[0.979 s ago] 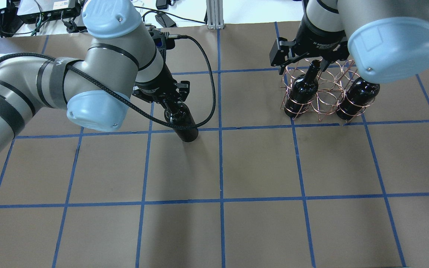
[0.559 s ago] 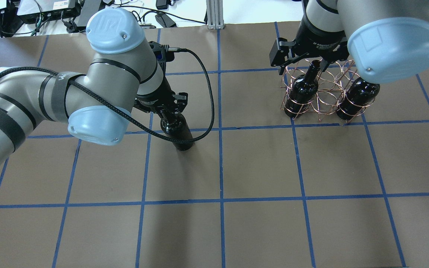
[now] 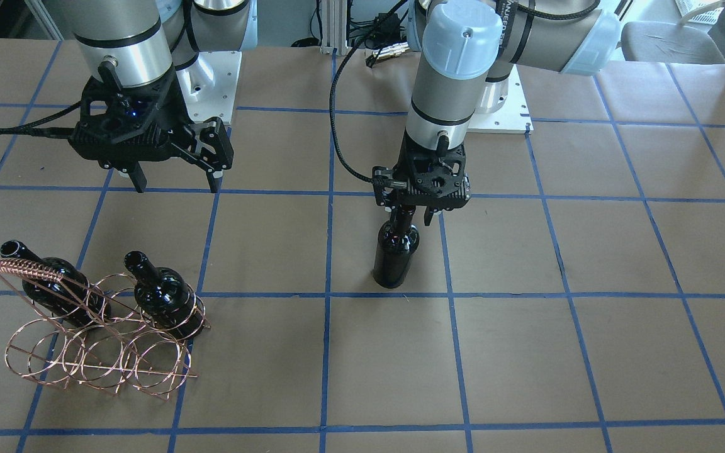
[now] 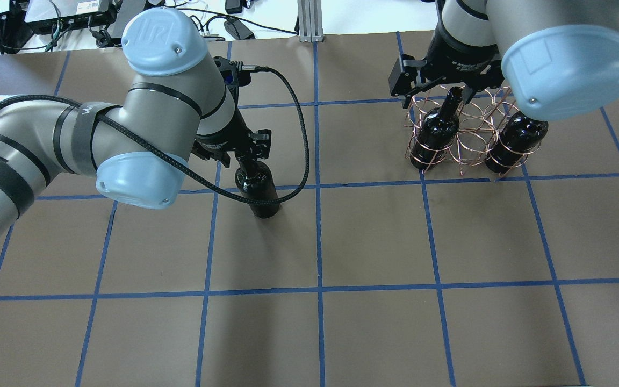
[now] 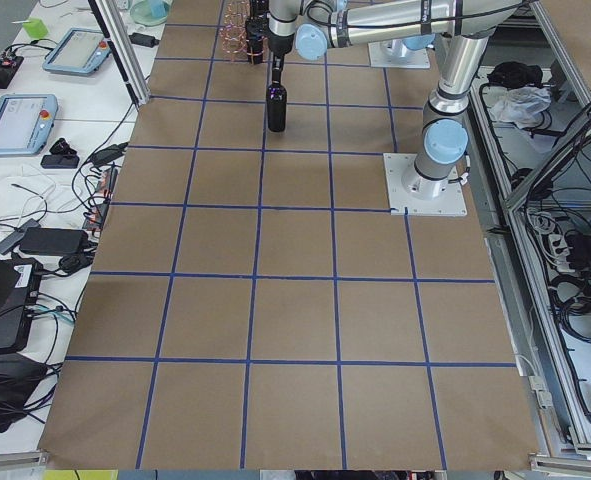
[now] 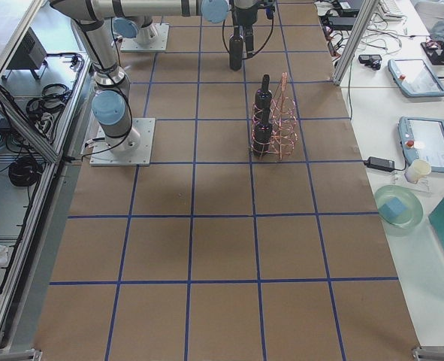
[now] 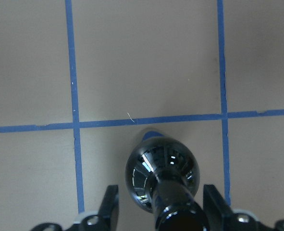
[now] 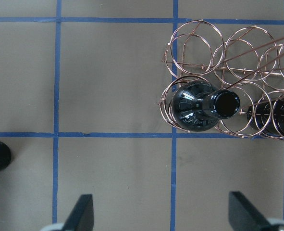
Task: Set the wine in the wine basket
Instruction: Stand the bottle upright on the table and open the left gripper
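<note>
The wine bottle (image 3: 394,258), glossy black, stands upright on the brown table near a blue tape crossing; it also shows in the overhead view (image 4: 260,191) and the left wrist view (image 7: 161,168). My left gripper (image 3: 411,217) is around its neck, jaws part open, with a visible gap on one side of the neck. The copper wire wine basket (image 3: 98,352) holds two look-alike bottles (image 3: 164,296) (image 3: 54,292). My right gripper (image 3: 177,187) hangs open and empty above the basket's edge, and the wrist view shows a basket bottle (image 8: 199,108) under it.
The basket (image 4: 470,134) stands at the far right of the table in the overhead view. Several of its rings hold nothing. The left arm's black cable (image 4: 301,140) loops beside the bottle. Cables and devices (image 4: 73,16) lie beyond the table's far edge.
The bottle moved a little toward the table's near side with my left gripper, then stayed put while the left wrist shifted slightly. The right arm and the basket have not moved.
</note>
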